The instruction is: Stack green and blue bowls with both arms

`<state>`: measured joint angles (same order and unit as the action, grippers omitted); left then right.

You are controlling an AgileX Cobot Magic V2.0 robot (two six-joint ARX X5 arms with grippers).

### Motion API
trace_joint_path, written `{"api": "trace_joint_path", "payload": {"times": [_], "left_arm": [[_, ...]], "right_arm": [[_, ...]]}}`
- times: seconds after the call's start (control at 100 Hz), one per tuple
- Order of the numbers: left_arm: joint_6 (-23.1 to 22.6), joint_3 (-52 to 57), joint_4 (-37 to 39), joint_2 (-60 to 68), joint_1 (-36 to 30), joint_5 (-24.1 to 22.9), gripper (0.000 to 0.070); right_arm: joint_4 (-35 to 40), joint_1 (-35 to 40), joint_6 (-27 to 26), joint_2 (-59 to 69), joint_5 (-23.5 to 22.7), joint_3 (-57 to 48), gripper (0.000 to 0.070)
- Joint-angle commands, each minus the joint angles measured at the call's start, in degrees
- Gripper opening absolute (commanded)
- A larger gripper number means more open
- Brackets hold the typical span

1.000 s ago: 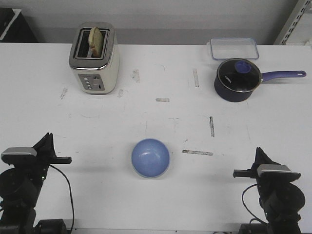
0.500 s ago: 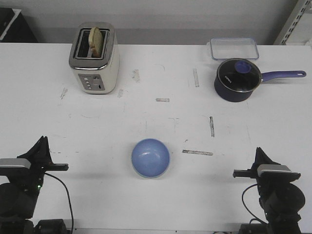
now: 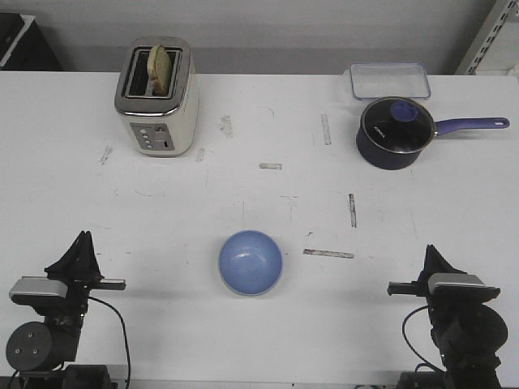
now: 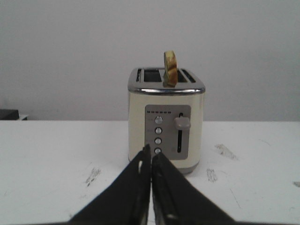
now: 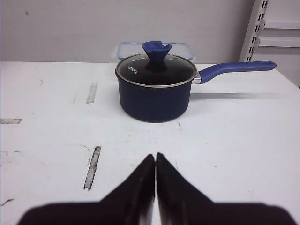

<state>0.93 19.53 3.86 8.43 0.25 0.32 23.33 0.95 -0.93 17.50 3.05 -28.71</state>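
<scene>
Blue bowl (image 3: 250,262): upright on the white tabletop (image 3: 243,186), near-centre, 6 o'clock sector. Left end effector (image 3: 82,251): 8 o'clock corner, fingers pressed together, empty, aimed at the toaster (image 4: 166,118). Right end effector (image 3: 431,261): 4 o'clock corner, fingers together, empty, facing the lidded navy saucepan (image 5: 155,89).

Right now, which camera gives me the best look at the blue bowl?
The front view. It shows the whole blue bowl from above, upright on the table between the two arms. The left wrist view shows only the toaster, the right wrist view only the saucepan and the clear container behind it; neither shows the bowl.
</scene>
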Motion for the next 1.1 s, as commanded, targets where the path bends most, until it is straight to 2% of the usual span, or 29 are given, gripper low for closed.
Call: {"api": "trace_joint_path", "payload": {"times": [0.0,0.07,0.16,0.27,0.47,1.09], "left_arm": [[-0.4,-4.5,6.3,-1.8,0.0,0.0,0.0002],[-0.4,-9.4,9.6,-4.4,0.0,0.0,0.0002],[-0.3,-14.3,10.1,-8.5,0.0,0.0,0.0002],[0.3,-18.9,13.5,-8.3,-0.1,0.2,0.0002],[0.3,-18.8,8.1,-8.3,-1.6,0.4,0.0002],[0.3,-18.8,8.2,-8.2,-1.6,0.5,0.0002]], "right_arm": [[-0.6,0.0,-0.5,0.1,0.0,-0.1,0.0],[-0.6,0.0,-0.5,0.1,0.0,-0.1,0.0],[-0.6,0.0,-0.5,0.1,0.0,-0.1,0.0],[-0.6,0.0,-0.5,0.1,0.0,-0.1,0.0],[-0.7,0.0,-0.5,-0.1,0.0,-0.1,0.0],[-0.7,0.0,-0.5,-0.2,0.0,-0.1,0.0]]}}
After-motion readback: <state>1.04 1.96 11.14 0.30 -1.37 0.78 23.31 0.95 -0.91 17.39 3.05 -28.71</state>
